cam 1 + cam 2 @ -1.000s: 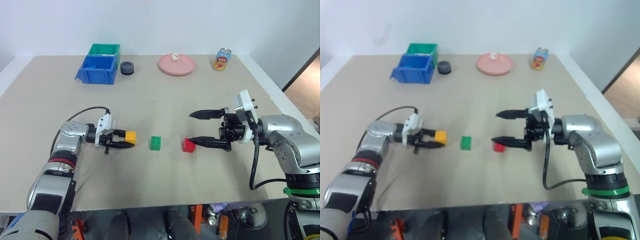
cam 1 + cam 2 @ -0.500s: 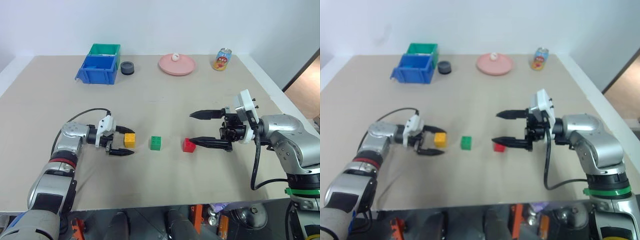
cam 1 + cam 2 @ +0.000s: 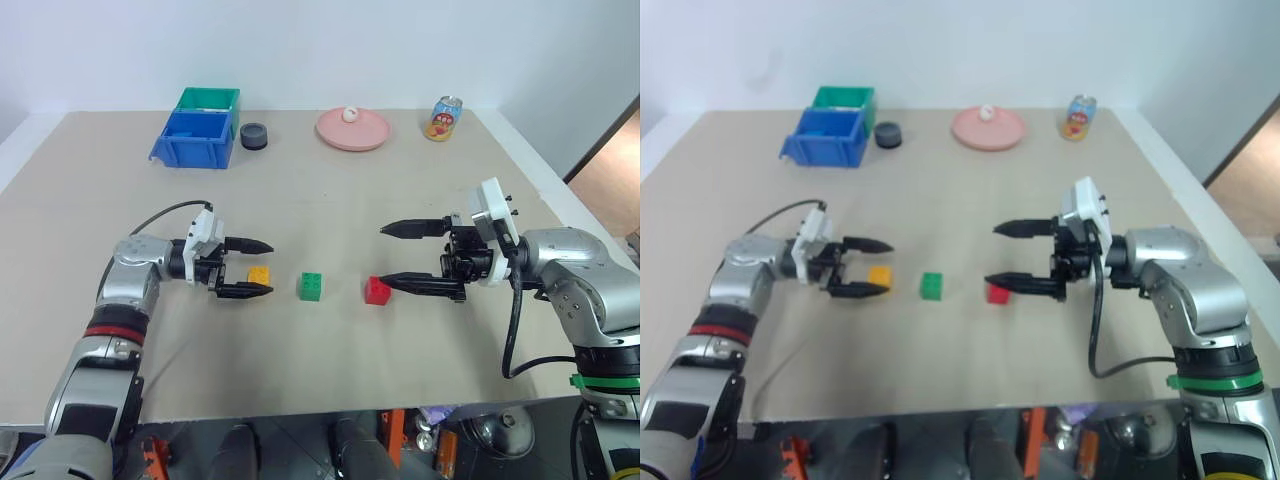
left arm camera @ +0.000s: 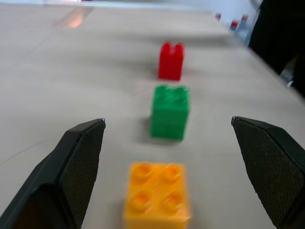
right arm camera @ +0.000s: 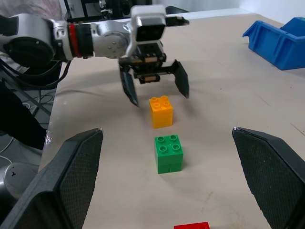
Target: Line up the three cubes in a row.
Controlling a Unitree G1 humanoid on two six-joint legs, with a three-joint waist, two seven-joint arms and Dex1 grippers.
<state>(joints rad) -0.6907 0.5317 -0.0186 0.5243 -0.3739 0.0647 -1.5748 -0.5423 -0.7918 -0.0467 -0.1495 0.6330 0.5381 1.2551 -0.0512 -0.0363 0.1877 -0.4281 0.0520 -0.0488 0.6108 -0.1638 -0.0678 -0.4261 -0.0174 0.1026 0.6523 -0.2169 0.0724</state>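
The left end effector (image 3: 252,267) has let go of the small yellow-orange studded plastic toy-brick cube (image 3: 259,275) that it pinched a second ago, and it has lifted up a little. Now its two black fingers are spread wide apart, with one finger on each side of the cube and a bit above it, and they hold nothing. The yellow-orange cube sits on the flat tan worktop (image 3: 330,190). Just beside it is the small green studded plastic cube (image 3: 310,286), and past that is the small red studded plastic cube (image 3: 377,290). The three cubes make a row with gaps between them, and they do not touch. In the left wrist view they go one behind the other: yellow-orange first, then green, then red. The right end effector (image 3: 392,258) has not moved. Its fingers are wide open too, and it holds nothing. Its lower finger tip is well above the red cube and does not touch it. Far back on the worktop are a blue plastic bin (image 3: 194,139) with a green plastic bin (image 3: 209,99) behind it, a small dark round tub (image 3: 254,135), a pink round plate (image 3: 353,131) with a little white thing on it, and a drink can (image 3: 445,118) with a bright picture on it.
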